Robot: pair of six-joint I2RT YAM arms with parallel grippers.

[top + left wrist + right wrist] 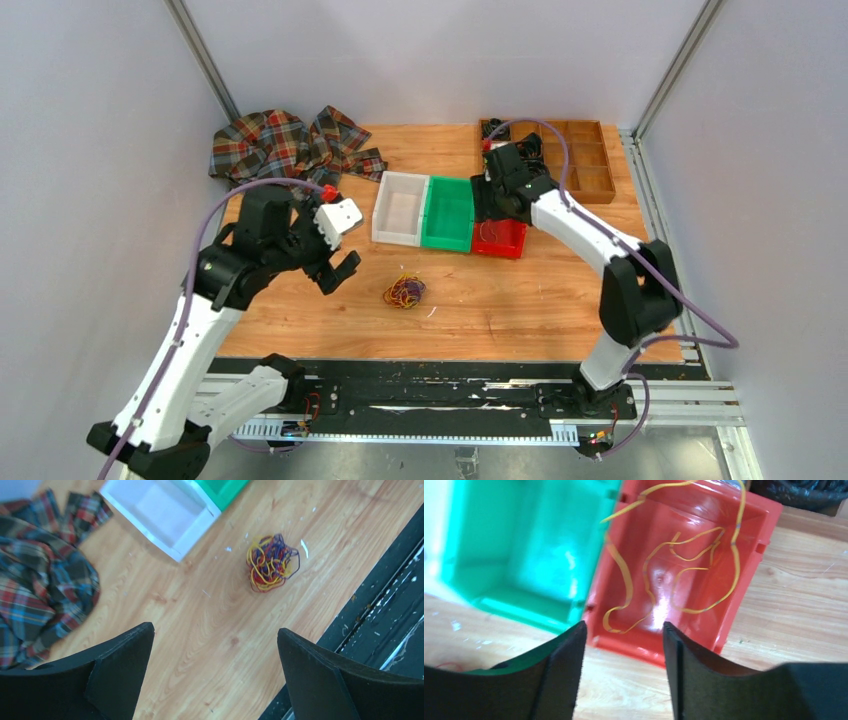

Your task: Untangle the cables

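Note:
A fist-sized tangle of yellow, purple and red-brown cables [405, 292] lies on the wooden table in front of the bins; the left wrist view shows the tangle [271, 562] ahead and to the right of my fingers. My left gripper [335, 272] [215, 630] hovers to the tangle's left, wide open and empty. A few loose yellow cables [626, 585] lie inside the red bin [749, 575] [512, 240]. My right gripper [488, 212] [624, 627] hangs over that bin's left side, open, nothing between its fingers.
A green bin [448, 213] [524, 555] and a white bin [400, 208] [155, 510] stand left of the red one. A plaid cloth [290, 145] [40, 580] lies at the back left. A wooden compartment tray [580, 165] with black cords [804, 490] sits back right.

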